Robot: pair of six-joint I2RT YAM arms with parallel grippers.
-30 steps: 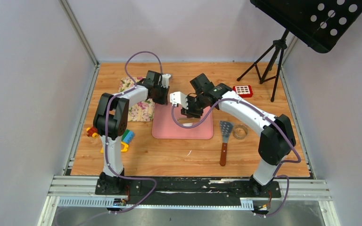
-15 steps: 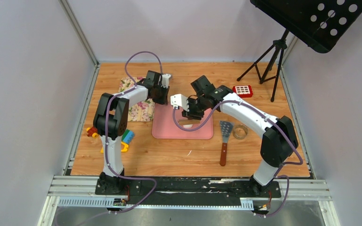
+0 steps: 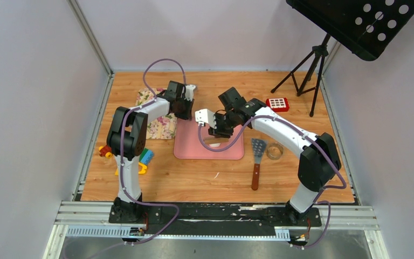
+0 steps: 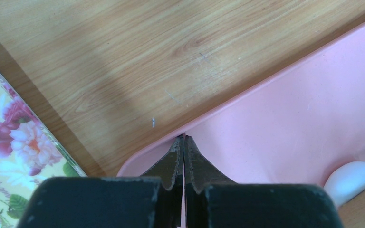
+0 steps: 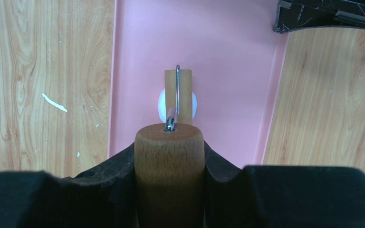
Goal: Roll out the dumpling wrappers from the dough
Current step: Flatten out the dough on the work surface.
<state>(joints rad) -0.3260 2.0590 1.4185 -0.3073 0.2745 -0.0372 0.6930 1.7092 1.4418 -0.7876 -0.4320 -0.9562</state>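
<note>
Rolling looks to be the step in hand.

Top view: the right gripper (image 3: 215, 128) hangs over the middle of the pink mat (image 3: 232, 151), and the left gripper (image 3: 185, 110) is at the mat's far-left corner. A spatula (image 3: 257, 148) and a ring cutter (image 3: 274, 151) lie right of the mat.

Left wrist: the jaws are pressed together at the mat's rim; I cannot tell whether they nip it.

Right wrist: the jaws pinch the wooden roller (image 5: 169, 152), which rests on the white dough (image 5: 161, 107) mid-mat. The next move probably calls for short, firm strokes. Bare mat lies on every side of the dough.
</note>
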